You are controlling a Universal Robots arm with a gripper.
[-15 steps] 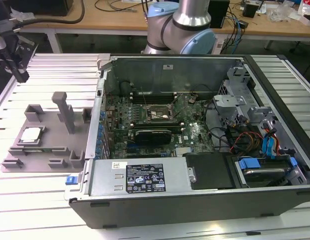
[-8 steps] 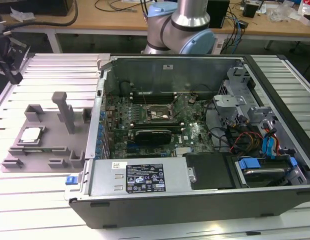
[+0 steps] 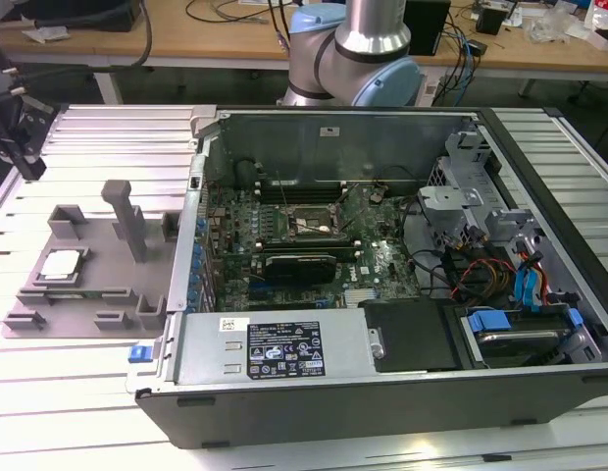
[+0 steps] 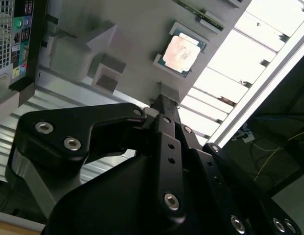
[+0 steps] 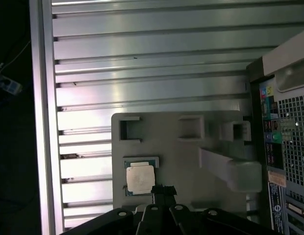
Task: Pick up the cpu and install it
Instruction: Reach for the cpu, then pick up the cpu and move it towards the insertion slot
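The cpu (image 3: 61,263), a small square chip with a silvery top, lies flat in a recess of the gray tray (image 3: 98,285) at the exterior view's left. In both wrist views the cpu (image 4: 180,51) (image 5: 140,177) sits on the tray (image 4: 132,29) (image 5: 191,161) just past my fingertips. My black gripper (image 4: 162,100) (image 5: 164,189) hangs well above the tray, its fingers pressed together with nothing between them. In the exterior view the gripper (image 3: 27,157) is at the far left edge. The dark socket frame (image 3: 312,221) sits on the motherboard inside the case.
An open computer case (image 3: 382,373) lies on the slatted aluminium table (image 3: 108,137), right of the tray. The tray carries a tall gray post (image 3: 127,211) and low blocks. Cables and drive bays (image 3: 510,285) fill the case's right side. The arm's base (image 3: 353,54) stands behind the case.
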